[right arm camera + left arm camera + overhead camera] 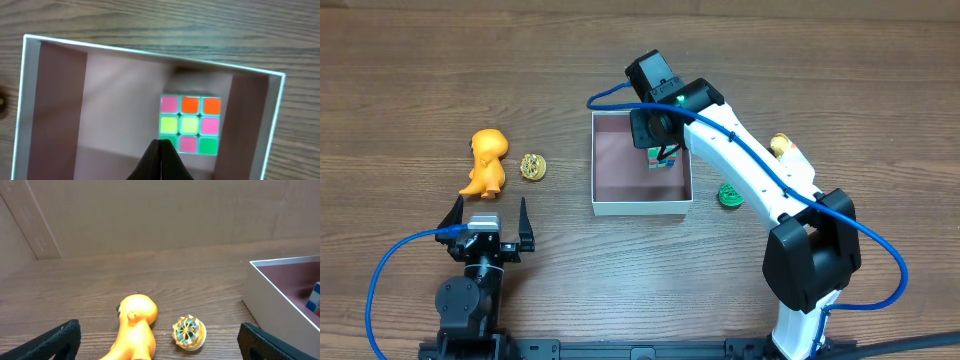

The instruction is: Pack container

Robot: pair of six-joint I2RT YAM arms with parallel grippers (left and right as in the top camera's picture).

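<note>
The container (640,208) is a shallow white-walled box with a pinkish floor at mid-table; it also shows in the right wrist view (150,52) and at the right of the left wrist view (270,295). A colour cube (660,160) (190,124) lies inside it, near the right wall. My right gripper (663,148) (161,145) hovers over the box, shut with nothing between its fingers, just above the cube. Near the front edge, my left gripper (489,208) (160,332) stands wide open and empty, facing an orange dinosaur toy (487,160) (135,325) and a small round patterned toy (533,166) (189,332).
A green toy (730,195) lies on the wood just right of the box. Partly behind the right arm sits a yellow toy (780,146). Blue cables trail from both arms toward the front edge.
</note>
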